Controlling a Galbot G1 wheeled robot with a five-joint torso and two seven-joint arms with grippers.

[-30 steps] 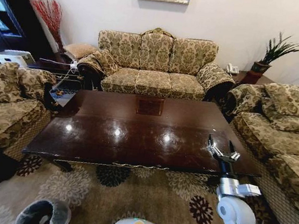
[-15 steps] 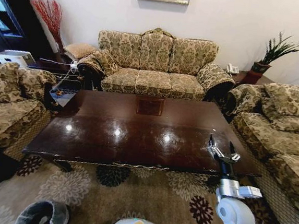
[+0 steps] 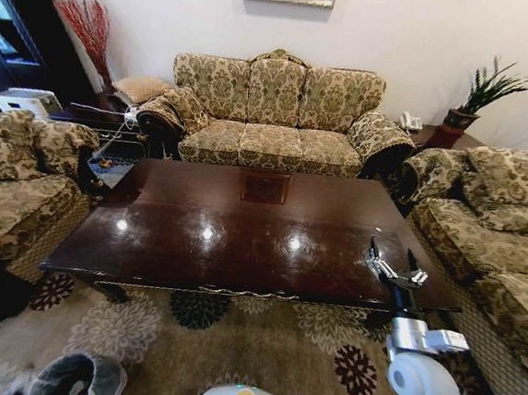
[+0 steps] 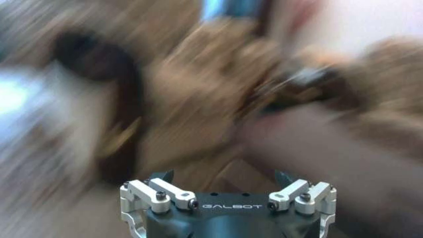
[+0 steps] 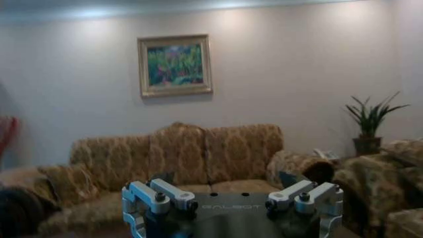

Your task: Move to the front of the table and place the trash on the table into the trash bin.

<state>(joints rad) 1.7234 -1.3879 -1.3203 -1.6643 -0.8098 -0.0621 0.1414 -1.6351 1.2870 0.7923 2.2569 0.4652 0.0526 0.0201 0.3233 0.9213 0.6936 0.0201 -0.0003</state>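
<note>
The table [image 3: 242, 233] takes up the middle of the head view: a long dark-brown rectangle, glossy enough to throw back three round spots of light, with a carved square inlay near its far edge and pale ornate trim along the near one. It stands on a patterned carpet [image 3: 260, 345], ringed by a three-seat floral sofa [image 3: 273, 115] behind it and matching sofas to either side. A small white scrap of trash can be made out on its polished top, just beyond the right gripper's fingertips.

The trash bin [image 3: 77, 380] sits on the carpet at the lower left edge of the head view, near the robot's base, a round dark tub with a pale liner over its rim (partly cut off by the frame).

The right gripper [image 3: 392, 261] is raised over the table's near right corner, its fingers spread apart and holding nothing. From its wrist camera it faces the sofa, a framed painting [image 5: 175, 65] and a potted plant [image 5: 371, 121].

The left gripper [image 4: 225, 179] shows against a blurred background, its fingers spread wide and empty.
</note>
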